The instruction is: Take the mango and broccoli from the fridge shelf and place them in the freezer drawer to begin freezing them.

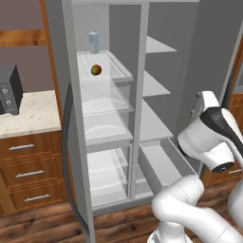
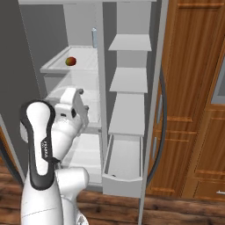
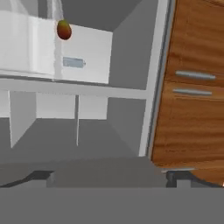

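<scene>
The mango point(image 1: 96, 70) sits on the fridge shelf point(image 1: 122, 71), near its front edge and in front of a small pale carton point(image 1: 94, 42) standing at the back of the compartment. The broccoli cannot be made out anywhere on that shelf. Well beneath the shelf, at the bottom right, the freezer drawer point(image 2: 122, 179) stands pulled open. The gripper point(image 3: 109, 177) hangs well apart from the mango, its fingertips point(image 3: 41, 176) spread wide with nothing between them (a good state for the approach). The step in hand appears to be reaching for the mango. To do it well, the arm should rise to shelf height, come in level over the rim, and straddle the fruit at its widest part before closing.
</scene>
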